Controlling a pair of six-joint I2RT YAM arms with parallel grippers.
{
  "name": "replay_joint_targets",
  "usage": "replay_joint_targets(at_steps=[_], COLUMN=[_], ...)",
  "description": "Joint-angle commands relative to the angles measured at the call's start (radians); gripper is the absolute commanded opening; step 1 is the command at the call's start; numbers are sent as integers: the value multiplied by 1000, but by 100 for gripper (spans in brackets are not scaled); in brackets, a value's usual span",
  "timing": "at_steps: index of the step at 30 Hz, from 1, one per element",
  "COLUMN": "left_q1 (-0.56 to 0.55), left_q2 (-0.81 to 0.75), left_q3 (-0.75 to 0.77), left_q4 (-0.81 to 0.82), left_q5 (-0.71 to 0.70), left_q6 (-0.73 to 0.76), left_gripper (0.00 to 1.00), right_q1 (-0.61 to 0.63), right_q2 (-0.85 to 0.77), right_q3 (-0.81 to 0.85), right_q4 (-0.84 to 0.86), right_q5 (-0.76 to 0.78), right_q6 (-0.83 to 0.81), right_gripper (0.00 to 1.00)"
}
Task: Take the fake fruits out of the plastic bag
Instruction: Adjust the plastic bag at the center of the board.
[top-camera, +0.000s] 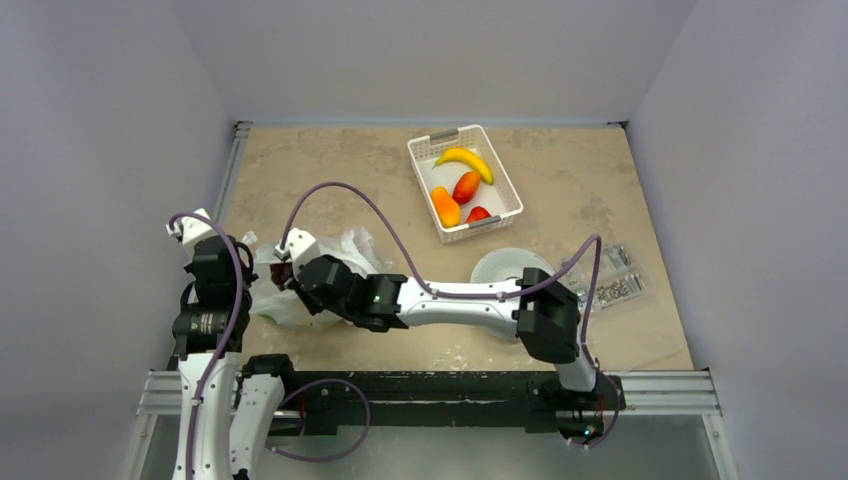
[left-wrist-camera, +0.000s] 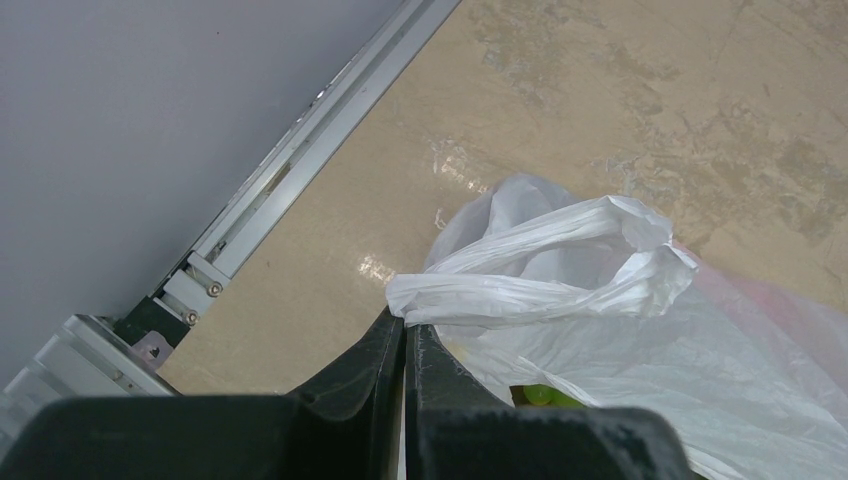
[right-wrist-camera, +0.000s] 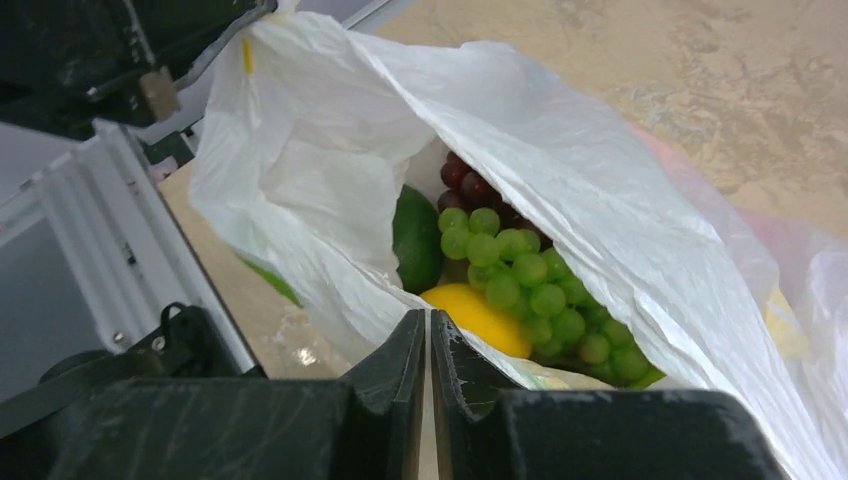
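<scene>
Right wrist: grapes (right-wrist-camera: 530, 290) inside plastic bag (right-wrist-camera: 600, 180)

Narrow gap into the plastic bag (right-wrist-camera: 610, 190), green grape bunch (right-wrist-camera: 535, 290) foremost inside.

Thin crinkly plastic bag (right-wrist-camera: 600, 180), semi see-thru, soft sheen.
Green grapes (right-wrist-camera: 530, 290) inside: glossy smooth plastic. Tabletop (left-wrist-camera: 640, 90): polished marble-look w/ glare. Side rail (left-wrist-camera: 300, 165): brushed metal. Basket (top-camera: 504, 172): white moulded plastic lattice.
</scene>
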Motion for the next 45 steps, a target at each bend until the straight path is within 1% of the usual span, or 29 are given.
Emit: replay_joint_targets(at_steps=[1,3,5,9,12,15,18,23,25,28,29,31,34,35,36,37,38,41,43,45], left_q1=[5,5,5,3,3,3,3,3,2,2,1,2,4,3,3,3,3,4,3,3], left_q2=[4,3,3,4,10,14,11,34,43,54,58,59,51,43,33,21,8,-40,-67,-92], left_q3=[2,1,1,0,0,4,-1,1,2,6,10,22,46,52,56,60,67,84,95,102], left_q4=[33,34,34,35,38,35,38,38,36,28,18,-2,-86,-116,-150,-187,-224,-330,-380,-411], left_q5=[-5,-5,-4,-4,3,5,7,13,23,56,67,78,81,93,106,115,122,162,183,194], left_q6=[14,14,14,15,17,18,19,23,25,22,13,-16,-96,-123,-154,-186,-225,-340,-390,-422], left_gripper=[0,0,0,0,0,0,0,0,0,0,11,40,77,83,94,99,100,100,100,100], right_q1=[-8,-10,-10,-19,-35,-35,-12,26,32,33,33,33,34,33,33,30,30,22,9,1], right_q2=[39,69,91,134,134,112,79,21,18,22,23,13,-21,-35,-48,-59,-67,-89,-100,-101], right_q3=[106,122,118,124,107,24,-118,-357,-400,-406,-395,-374,-357,-358,-358,-358,-356,-350,-349,-346], right_q4=[85,93,121,107,97,117,130,252,273,270,260,246,249,256,258,258,256,255,270,302], right_q5=[103,117,130,139,112,121,89,58,52,47,46,40,-12,-24,-25,-25,-26,-53,-93,-133], right_q6=[-83,-92,-111,-121,-116,-111,-69,17,44,59,59,51,55,59,60,58,60,76,99,108], right_gripper=[6,7,13,18,19,16,13,13,13,14,15,18,24,25,27,29,31,34,36,41])
